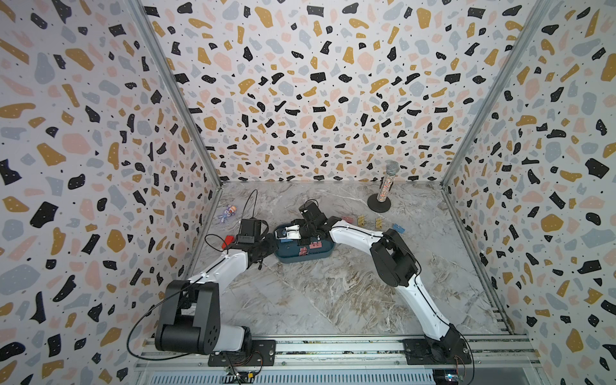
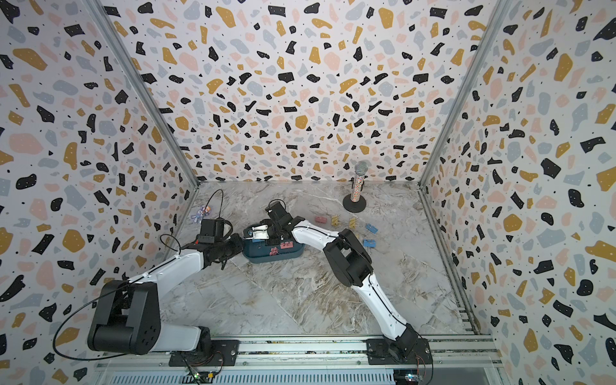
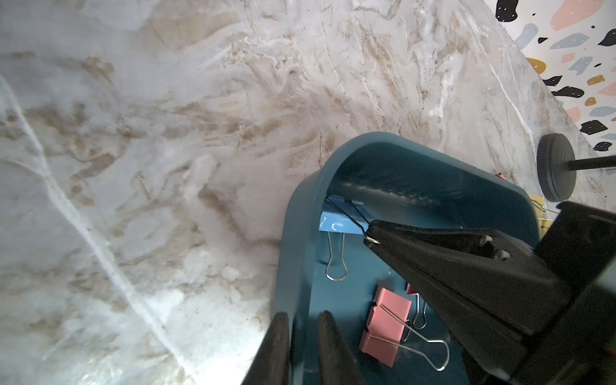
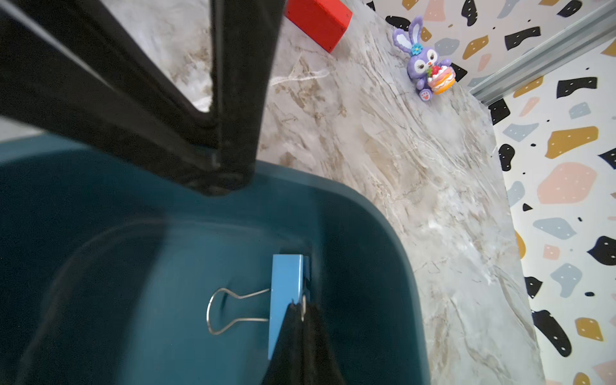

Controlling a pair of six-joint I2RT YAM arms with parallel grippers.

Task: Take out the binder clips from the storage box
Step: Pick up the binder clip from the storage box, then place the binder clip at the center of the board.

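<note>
The dark teal storage box (image 1: 300, 259) (image 2: 266, 258) sits mid-table. My left gripper (image 3: 301, 346) is shut on its end wall (image 3: 293, 233), one finger inside and one outside. My right gripper (image 4: 301, 308) reaches into the box and is shut on the wire handle of a blue binder clip (image 4: 286, 283) (image 3: 333, 225) lying by the wall. Two pink binder clips (image 3: 386, 326) (image 1: 315, 245) lie on the box floor. Several binder clips lie on the table right of the box: pink (image 2: 320, 219), yellow (image 2: 335, 220) and blue (image 2: 371, 228).
A red block (image 1: 227, 240) (image 4: 318, 20) and a purple toy rabbit (image 1: 227, 213) (image 4: 425, 63) lie left of the box near the wall. A glitter microphone on a black round base (image 1: 380, 202) (image 3: 556, 166) stands at the back right. Patterned walls close three sides.
</note>
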